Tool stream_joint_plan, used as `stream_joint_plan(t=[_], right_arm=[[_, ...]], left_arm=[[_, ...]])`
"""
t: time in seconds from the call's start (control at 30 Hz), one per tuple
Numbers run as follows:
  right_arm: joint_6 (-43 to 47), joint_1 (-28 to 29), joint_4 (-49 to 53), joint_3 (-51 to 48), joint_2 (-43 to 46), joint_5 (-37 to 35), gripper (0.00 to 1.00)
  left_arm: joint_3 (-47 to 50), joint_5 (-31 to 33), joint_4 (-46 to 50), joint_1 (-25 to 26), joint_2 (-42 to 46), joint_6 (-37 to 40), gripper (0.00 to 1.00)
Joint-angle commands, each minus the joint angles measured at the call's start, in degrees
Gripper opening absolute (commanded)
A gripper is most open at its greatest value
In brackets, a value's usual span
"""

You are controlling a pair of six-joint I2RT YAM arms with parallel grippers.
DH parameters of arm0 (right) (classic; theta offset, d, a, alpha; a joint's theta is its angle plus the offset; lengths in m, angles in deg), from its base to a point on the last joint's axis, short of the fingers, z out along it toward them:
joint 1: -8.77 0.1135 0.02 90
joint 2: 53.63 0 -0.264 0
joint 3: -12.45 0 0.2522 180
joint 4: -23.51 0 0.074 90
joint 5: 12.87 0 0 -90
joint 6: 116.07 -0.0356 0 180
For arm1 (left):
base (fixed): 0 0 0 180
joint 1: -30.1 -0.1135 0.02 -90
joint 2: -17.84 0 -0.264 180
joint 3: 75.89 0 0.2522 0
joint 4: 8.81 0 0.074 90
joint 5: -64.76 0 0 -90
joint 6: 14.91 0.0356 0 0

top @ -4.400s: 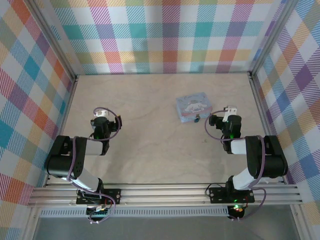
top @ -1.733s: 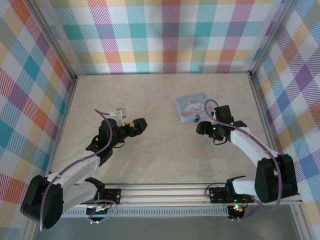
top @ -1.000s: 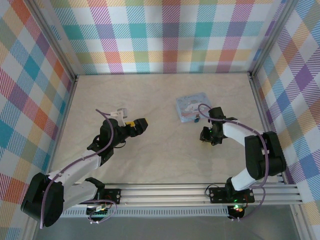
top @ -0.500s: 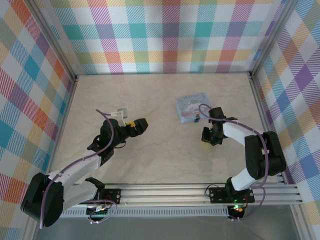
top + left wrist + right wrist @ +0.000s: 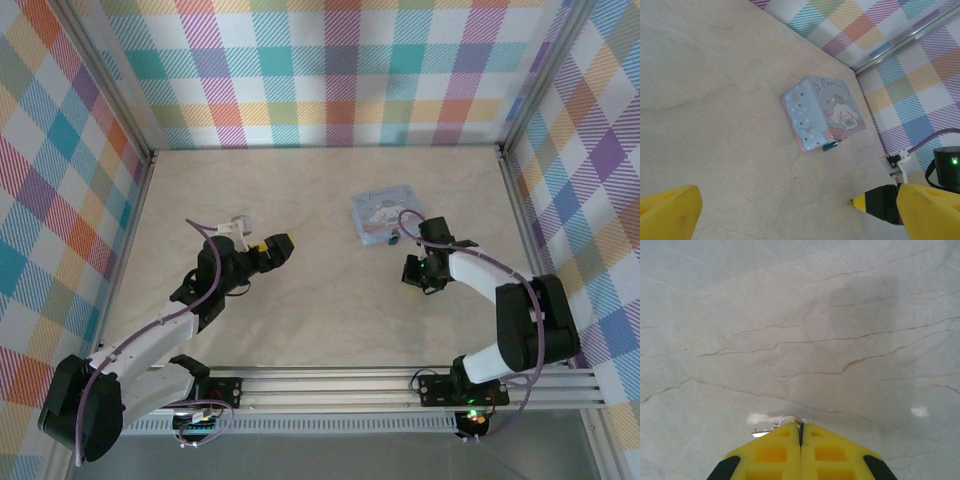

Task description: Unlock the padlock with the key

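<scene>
- Right hand (image 5: 801,436), near the tin (image 5: 387,213), points down, clamped on the key (image 5: 771,428).
- Left hand (image 5: 274,248), well left of the tin, fingers apart.
- Padlock (image 5: 831,146) against the tin's front.
- Marbled tabletop (image 5: 300,310), plaid walls (image 5: 340,70).

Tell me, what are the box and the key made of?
The box is probably thin metal, a tin: glossy printed cartoon, crisp folded edges. The key looks like bare metal, shiny silver, glinting at the tips of the yellow fingers.
</scene>
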State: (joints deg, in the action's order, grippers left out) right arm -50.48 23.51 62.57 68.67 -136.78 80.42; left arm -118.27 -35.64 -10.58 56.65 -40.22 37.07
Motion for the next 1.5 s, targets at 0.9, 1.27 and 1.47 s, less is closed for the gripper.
stream_joint_plan(t=[0.9,1.27,1.47], right_arm=[[34.9,34.5,-46.2,-0.8,12.2,-25.5,0.0],[43.9,41.0,-54.8,-0.3,6.9,-30.0,0.0],[46.6,42.5,-57.8,-1.9,6.5,-27.7,0.0]], left_arm=[[-16.6,-14.3,6.3,4.3,-12.1,-48.8,0.95],[-15.4,-10.2,3.0,6.7,-13.1,-59.4,0.87],[-14.8,-8.3,3.4,7.2,-12.3,-60.7,0.78]])
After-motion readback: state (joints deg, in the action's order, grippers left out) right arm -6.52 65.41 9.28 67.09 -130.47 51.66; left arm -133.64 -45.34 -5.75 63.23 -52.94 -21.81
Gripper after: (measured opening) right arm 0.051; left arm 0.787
